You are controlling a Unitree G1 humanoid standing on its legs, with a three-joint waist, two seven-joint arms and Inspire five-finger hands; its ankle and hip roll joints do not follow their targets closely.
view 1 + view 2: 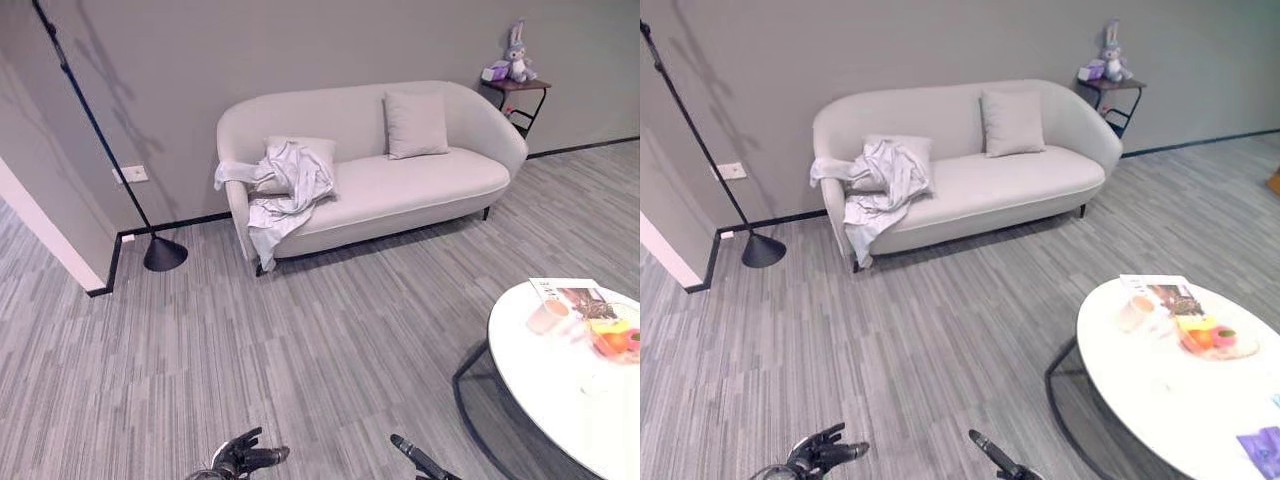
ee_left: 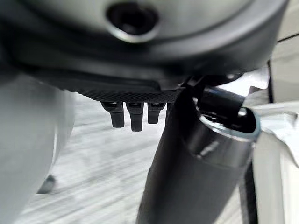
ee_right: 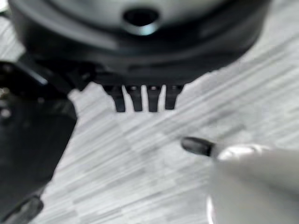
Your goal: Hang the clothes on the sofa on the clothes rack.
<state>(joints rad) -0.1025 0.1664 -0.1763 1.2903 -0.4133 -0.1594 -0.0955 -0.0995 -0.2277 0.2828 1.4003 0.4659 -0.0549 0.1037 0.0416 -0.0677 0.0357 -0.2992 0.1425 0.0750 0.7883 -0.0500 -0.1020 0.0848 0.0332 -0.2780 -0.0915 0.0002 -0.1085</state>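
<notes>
Both hands are seen at the bottom edge of the frame: the left hand [image 1: 243, 455] with fingers relaxed and spread, holding nothing, and the right hand [image 1: 418, 458] with fingers straight, likewise unladen. Centre-left of the frame, the pale grey garment [image 1: 284, 188] is draped over the arm and seat of the cream sofa [image 1: 400, 190] (partly trailing towards the floor). A cushion [image 1: 415, 124] is propped further right, and a white round table [image 1: 545, 375] occupies the lower right.

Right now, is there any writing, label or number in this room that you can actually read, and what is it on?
None can be read.
The magazine on the white round table has print on its cover, too small to read.
The purple packet at the table's near edge: blurred.
The wall socket plate: no legible marks.
</notes>
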